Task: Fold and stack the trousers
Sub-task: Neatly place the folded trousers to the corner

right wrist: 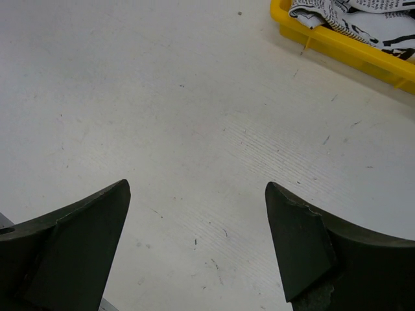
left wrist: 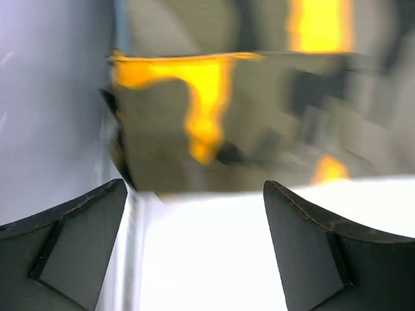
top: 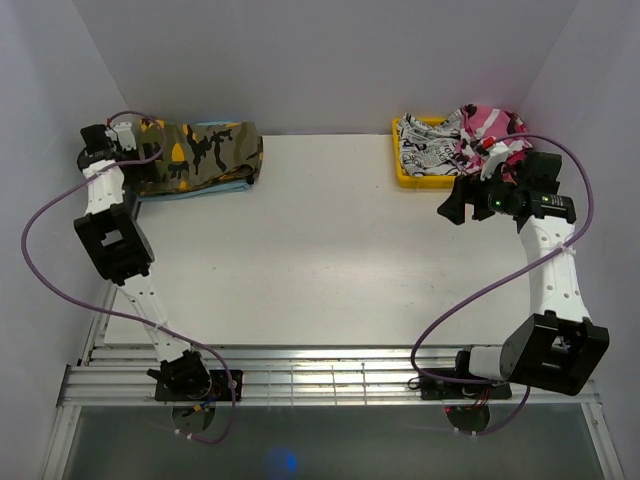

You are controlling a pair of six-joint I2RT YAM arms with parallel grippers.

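The camouflage trousers [top: 205, 152], olive green with orange-yellow and black patches, lie folded at the table's far left corner on top of a light blue folded garment [top: 215, 188]. My left gripper [top: 112, 140] is open and empty at the left end of the trousers, close to the wall; the left wrist view shows their folded edge [left wrist: 214, 129] just beyond the fingertips, blurred. My right gripper [top: 455, 205] is open and empty above the bare table, just in front of the yellow tray [top: 408, 178].
The yellow tray [right wrist: 343, 45] at the far right holds a black-and-white printed garment [top: 428, 148] and a pink, black and white camouflage garment [top: 488, 130]. White walls close in the table on the left, back and right. A metal rail [top: 320, 375] runs along the near edge.
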